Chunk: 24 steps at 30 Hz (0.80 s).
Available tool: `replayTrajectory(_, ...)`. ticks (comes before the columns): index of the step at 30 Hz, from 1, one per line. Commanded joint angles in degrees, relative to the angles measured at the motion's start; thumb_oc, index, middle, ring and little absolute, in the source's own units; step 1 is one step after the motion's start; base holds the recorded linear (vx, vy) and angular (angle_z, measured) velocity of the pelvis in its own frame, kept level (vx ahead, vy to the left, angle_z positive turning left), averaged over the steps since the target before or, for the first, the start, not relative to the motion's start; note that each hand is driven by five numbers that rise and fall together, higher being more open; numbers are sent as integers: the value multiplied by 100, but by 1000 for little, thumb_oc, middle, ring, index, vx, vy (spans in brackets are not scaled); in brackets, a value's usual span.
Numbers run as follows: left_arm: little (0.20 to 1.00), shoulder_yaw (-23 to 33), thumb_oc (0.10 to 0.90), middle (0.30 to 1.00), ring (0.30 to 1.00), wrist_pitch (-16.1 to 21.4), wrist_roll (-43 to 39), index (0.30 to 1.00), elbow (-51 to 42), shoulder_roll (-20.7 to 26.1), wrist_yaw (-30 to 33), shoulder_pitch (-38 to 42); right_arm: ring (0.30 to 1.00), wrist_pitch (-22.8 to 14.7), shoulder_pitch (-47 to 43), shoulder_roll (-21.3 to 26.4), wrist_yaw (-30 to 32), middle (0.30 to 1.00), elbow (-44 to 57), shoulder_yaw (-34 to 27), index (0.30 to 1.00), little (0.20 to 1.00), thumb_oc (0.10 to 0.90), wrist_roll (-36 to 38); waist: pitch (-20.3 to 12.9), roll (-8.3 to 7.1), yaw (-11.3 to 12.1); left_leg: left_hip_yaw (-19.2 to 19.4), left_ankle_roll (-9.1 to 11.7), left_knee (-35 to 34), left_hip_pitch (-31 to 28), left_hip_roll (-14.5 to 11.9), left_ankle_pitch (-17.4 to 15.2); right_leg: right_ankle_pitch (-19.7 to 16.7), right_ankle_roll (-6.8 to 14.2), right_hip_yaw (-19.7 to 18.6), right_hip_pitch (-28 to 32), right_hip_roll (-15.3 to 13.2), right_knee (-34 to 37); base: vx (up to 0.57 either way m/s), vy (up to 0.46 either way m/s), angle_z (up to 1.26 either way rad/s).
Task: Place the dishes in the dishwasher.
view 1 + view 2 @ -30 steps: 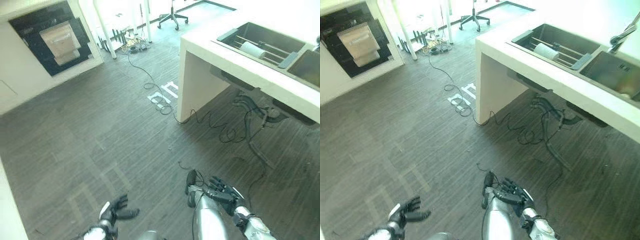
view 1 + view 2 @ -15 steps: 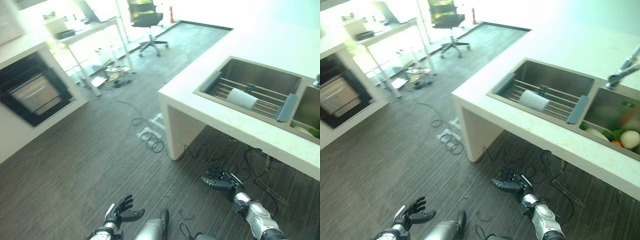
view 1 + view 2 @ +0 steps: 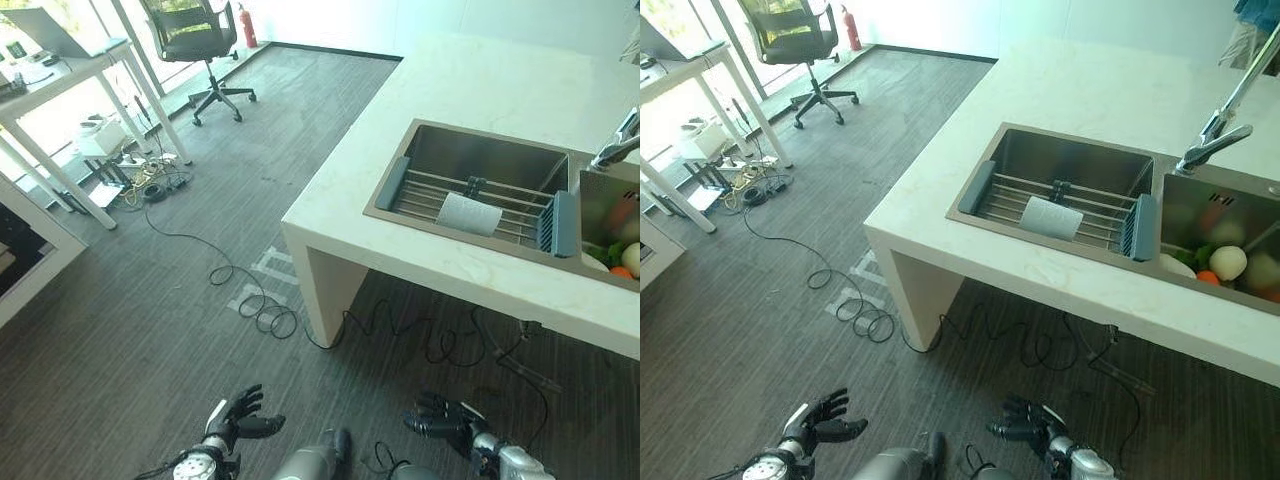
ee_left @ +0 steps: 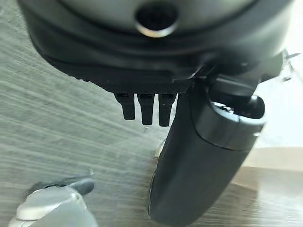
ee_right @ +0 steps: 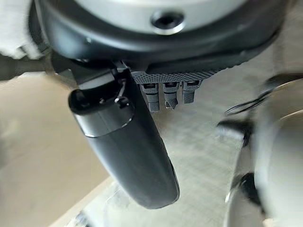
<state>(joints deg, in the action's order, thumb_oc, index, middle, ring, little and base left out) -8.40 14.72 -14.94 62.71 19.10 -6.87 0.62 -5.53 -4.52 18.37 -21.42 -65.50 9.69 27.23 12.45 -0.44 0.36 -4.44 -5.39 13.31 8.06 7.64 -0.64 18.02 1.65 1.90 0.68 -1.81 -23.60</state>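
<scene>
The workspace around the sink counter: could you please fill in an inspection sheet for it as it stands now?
Surface: white counter with a double sink; dark plank floor.
Job's things: a white cylindrical object lies on the rack in the sink's left basin; dishwasher: nothing seen.
Clutter: vegetables in the right basin; faucet behind it.
Hands: left hand and right hand low over the floor, fingers spread, holding nothing.
Cables: black cable coiled on the floor by the counter's leg; more cables hang under the counter.
Surroundings: office chair, white table, fire extinguisher.
</scene>
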Motion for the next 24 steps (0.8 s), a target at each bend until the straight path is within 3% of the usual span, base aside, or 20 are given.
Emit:
replayTrajectory(1,900,146,800,900,900,257,-124,900,-184,71,218,85,900,-308,-173,219,6,900,107,-246,900,900,800,116,-232,378,57,-24,226,388,-188,-166,-1238,-840,396,163,-89,104,641,99,34,-50)
replayTrajectory(3,900,194,800,900,900,240,-174,900,-154,72,256,50,900,-331,-189,197,20,900,-9,-279,900,900,800,21,-230,392,102,91,197,388,-221,-222,-1277,-1016,445,452,-68,26,641,86,15,-54)
replayTrajectory(5,900,394,800,900,900,222,-281,900,-98,97,347,-73,900,-401,-282,176,7,900,-133,-332,900,900,800,-252,-165,449,314,380,140,388,-301,-437,-1367,-1497,657,1237,-116,-383,602,66,-57,-69)
replayTrajectory(8,900,454,800,900,900,182,-283,900,-63,139,338,-104,900,-435,-309,169,22,900,-132,-373,900,900,800,-268,-124,454,343,428,150,388,-352,-512,-1410,-1567,702,1227,-241,-575,641,52,-208,-159)
replayTrajectory(9,900,482,800,900,900,136,-270,900,-25,186,327,-127,900,-471,-320,175,27,900,-131,-406,900,900,800,-272,-116,378,354,428,212,388,-397,-534,-1446,-1547,777,1080,-437,-894,641,69,-265,-40)
replayTrajectory(10,900,486,800,900,900,124,-279,900,-1,196,332,-133,900,-484,-321,172,34,900,-144,-418,900,900,800,-279,-113,335,357,422,244,388,-425,-541,-1479,-1559,826,974,-555,-1036,641,183,-544,-22)
replayTrajectory(11,900,533,800,900,900,109,-356,900,76,210,366,-167,900,-543,-301,178,106,900,-174,-446,900,900,800,-463,-116,235,348,401,361,388,-515,-612,-1565,-1501,941,702,-898,-1372,641,168,-419,-16)
replayTrajectory(14,900,641,800,900,900,97,-477,900,122,215,342,-243,900,-830,-315,186,366,900,-227,-393,900,900,800,-1487,-156,157,380,448,503,388,-632,-795,-1671,-1633,1056,671,-1171,-1593,641,196,-436,-7)
replayTrajectory(17,900,785,800,900,900,-52,-777,900,42,162,387,-318,900,-591,-317,276,416,900,-222,-203,900,900,800,-1794,-252,73,482,513,680,388,-580,-1064,-1579,-1267,1037,932,-950,-1434,641,220,-448,4)
replayTrajectory(20,900,752,800,900,900,-50,-1005,900,-70,96,433,-258,900,-459,-365,345,521,900,-314,-128,900,900,800,-1646,-227,24,475,420,795,388,-512,-1303,-1361,-987,769,944,-777,-1136,641,163,-382,-5)
replayTrajectory(22,900,752,800,900,900,-18,-1007,900,-76,48,473,-189,900,-383,-360,394,642,900,-362,-134,900,900,800,-1501,-124,-98,508,502,846,388,-467,-1361,-1041,-894,617,935,-662,-1057,641,117,-376,3)
replayTrajectory(24,900,723,800,900,900,13,-1105,900,-108,-8,405,-146,900,-386,-267,453,691,900,-423,-231,900,900,800,-1301,24,-187,559,486,828,464,-356,-1238,-571,-810,446,866,-557,-980,641,105,-312,5)
